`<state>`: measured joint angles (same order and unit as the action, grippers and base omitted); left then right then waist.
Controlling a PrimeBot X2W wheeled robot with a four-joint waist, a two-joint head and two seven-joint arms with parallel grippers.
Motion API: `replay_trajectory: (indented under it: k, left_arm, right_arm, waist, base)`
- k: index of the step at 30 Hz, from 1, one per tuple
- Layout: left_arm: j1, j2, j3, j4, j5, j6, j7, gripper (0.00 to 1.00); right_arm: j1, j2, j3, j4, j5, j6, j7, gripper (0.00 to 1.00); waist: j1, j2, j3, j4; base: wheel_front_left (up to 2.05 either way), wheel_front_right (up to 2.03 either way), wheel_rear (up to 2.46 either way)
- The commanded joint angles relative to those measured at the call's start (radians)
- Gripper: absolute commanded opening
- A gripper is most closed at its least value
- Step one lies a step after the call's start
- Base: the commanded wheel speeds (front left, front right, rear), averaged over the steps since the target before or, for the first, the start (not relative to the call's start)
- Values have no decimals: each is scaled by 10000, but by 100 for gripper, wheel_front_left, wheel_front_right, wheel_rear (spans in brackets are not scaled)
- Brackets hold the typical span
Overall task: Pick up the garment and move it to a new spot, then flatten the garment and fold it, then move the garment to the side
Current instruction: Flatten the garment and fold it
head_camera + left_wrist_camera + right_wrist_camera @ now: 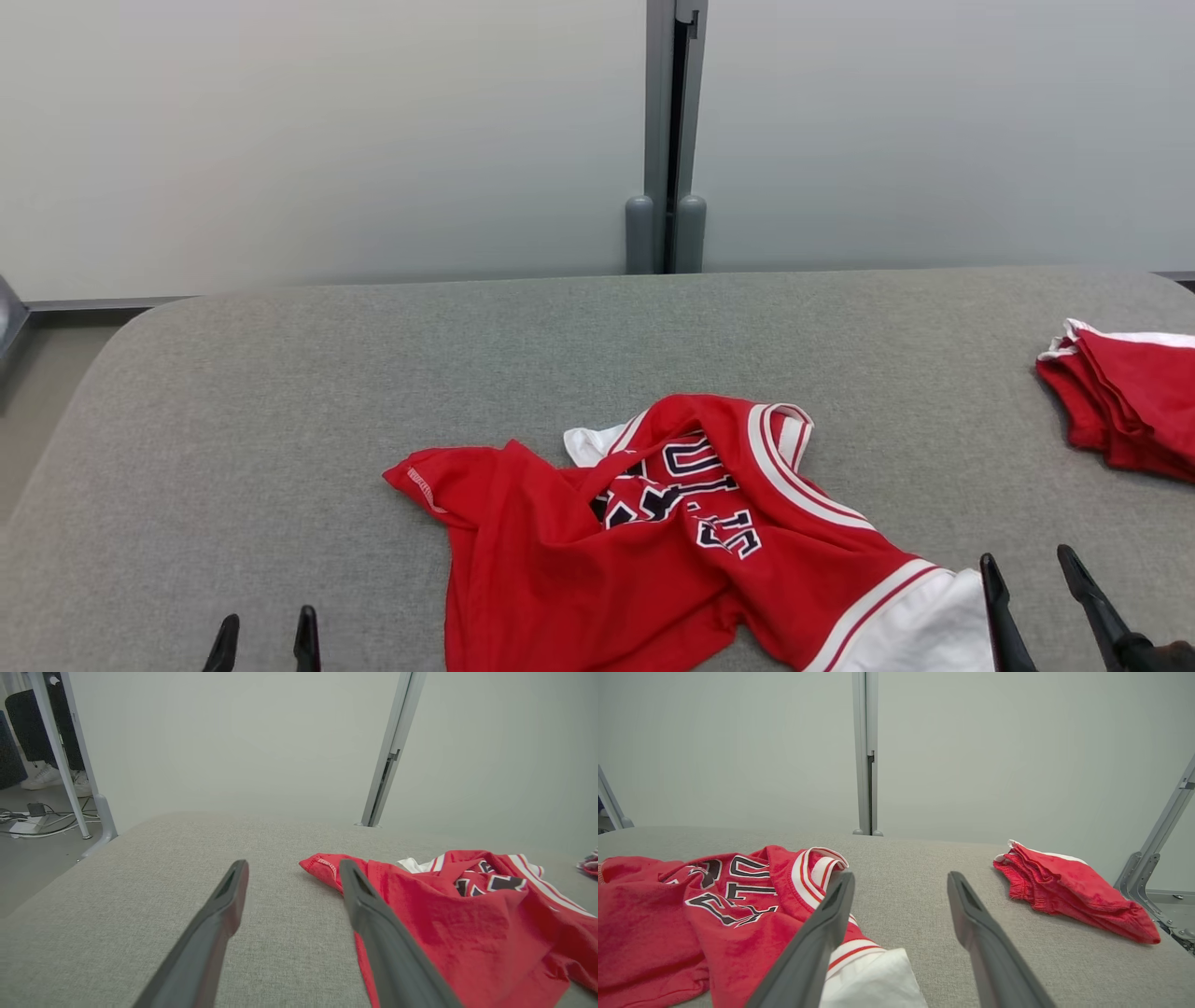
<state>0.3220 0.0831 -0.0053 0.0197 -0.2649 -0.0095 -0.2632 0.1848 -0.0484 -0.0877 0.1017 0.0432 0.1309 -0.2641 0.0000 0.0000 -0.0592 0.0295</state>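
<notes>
left fingers [219,919] spread wide, nothing between them; they hang low over bare bench [280,392], just beside the near-left edge of the garment [541,560]. right fingers [976,924] equally wide apart and empty, tips by the white panel [934,625] at the garment's near-right end; touching the cloth or not, we cannot tell.

the garment lies crumpled on the near middle of the bench, between the two pairs of fingers, its near edge running off the bottom of the head view.

handling, our judgement: light, thin knit, fully limp; it will sag from any hold and keep no shape. not fragile. the bench cover looks coarse, so dragged cloth may catch rather than slide. a single layer could slip from a shallow pinch, so we would bite deep on a thick edge: the ribbed collar band [780,471], or the striped band by the right fingers. the red corner [420,481] at far left, likely the bottom hem, suits the left fingers.

looks: red jersey, white-and-red striped trim, dark block lettering outlined in white, folded in on itself and unreadable.

a second red piece [1130,401], folded, sits well apart at the bench's right edge.
</notes>
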Motion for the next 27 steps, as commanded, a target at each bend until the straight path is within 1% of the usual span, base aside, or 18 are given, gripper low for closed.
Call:
replay_trajectory:
  k: [1,6,12,15,18,20,22,23,27]
  left_arm:
    - [50,-65,275,24,180,-179,-15,100]
    - [43,-245,627,101,432,-508,-15,100]
    - [-12,-308,710,166,526,-687,-15,100]
    - [30,-314,466,242,333,-775,-14,100]
    - [253,-315,-73,709,67,-825,16,100]
    - [186,-310,-531,897,-32,-899,543,100]
    - [207,-303,-938,977,-222,-963,1430,100]
    - [207,-303,-938,977,-222,-963,1430,100]
    - [108,-303,-1375,709,-665,-1038,2884,100]
  right_arm:
    - [100,-49,-9,76,-6,-2,2,100]
    - [147,-51,-14,197,93,-2,2,100]
    - [29,-49,88,270,92,-2,2,100]
    - [-35,-51,123,268,-30,-2,2,100]
    - [95,-234,245,929,-185,-2,93,100]
    - [48,-604,593,1366,-275,-2,617,100]
    - [-86,-874,715,1645,-160,-3,1105,100]
    - [-86,-874,715,1645,-160,-3,1105,100]
    - [-358,-1389,960,2108,-91,-2,2020,100]
  waist:
    - [0,0,-88,129]
    - [0,0,-116,221]
    - [0,0,-89,206]
    - [0,0,-23,170]
    - [0,0,75,115]
    - [0,0,173,109]
    - [0,0,291,100]
    - [0,0,291,100]
    - [0,0,566,82]
  base:
    - [0,0,0]
    - [0,0,0]
    - [0,0,0]
    - [0,0,0]
    - [0,0,0]
    - [0,0,0]
    - [0,0,0]
    - [0,0,0]
    - [0,0,0]
